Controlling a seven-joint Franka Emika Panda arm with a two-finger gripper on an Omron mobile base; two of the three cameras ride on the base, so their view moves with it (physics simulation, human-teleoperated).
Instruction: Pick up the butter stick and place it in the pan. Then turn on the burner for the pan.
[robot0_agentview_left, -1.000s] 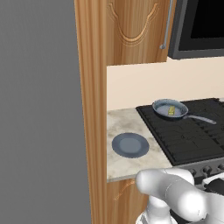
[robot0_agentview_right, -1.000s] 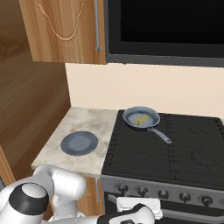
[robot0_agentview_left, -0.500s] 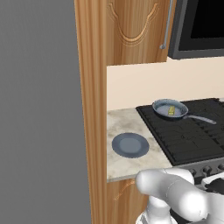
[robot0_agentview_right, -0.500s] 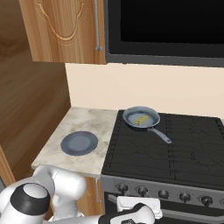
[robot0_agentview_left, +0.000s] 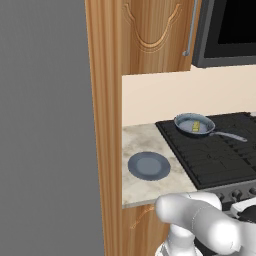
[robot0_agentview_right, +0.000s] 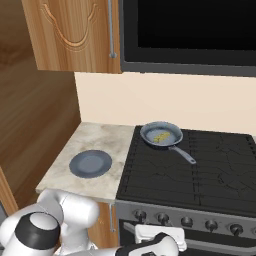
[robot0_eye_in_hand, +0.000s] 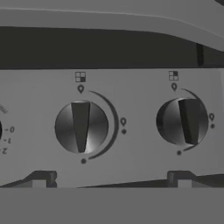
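The grey-blue pan (robot0_agentview_right: 161, 134) (robot0_agentview_left: 194, 124) sits on the back-left burner (robot0_agentview_right: 138, 150) of the black cooktop, its thin handle pointing to the front right. The pale-yellow butter stick (robot0_agentview_right: 160, 137) (robot0_agentview_left: 196, 126) lies inside the pan. My gripper (robot0_eye_in_hand: 109, 180) is low in front of the stove's control panel, open, with nothing between its fingertips (robot0_eye_in_hand: 39, 179). Just above the tips are two round knobs: the left knob (robot0_eye_in_hand: 81, 127) and the right knob (robot0_eye_in_hand: 183, 121), the left one's bar upright, the right one's slightly slanted. The left knob lies between the tips, off to the left.
A flat grey-blue plate (robot0_agentview_right: 90, 163) (robot0_agentview_left: 148, 165) lies on the marble counter (robot0_agentview_right: 107, 142) left of the stove. A wooden cabinet (robot0_agentview_left: 107, 100) walls the counter's left side. A black microwave (robot0_agentview_right: 190, 35) hangs above the cooktop. A row of knobs (robot0_agentview_right: 185, 220) lines the stove front.
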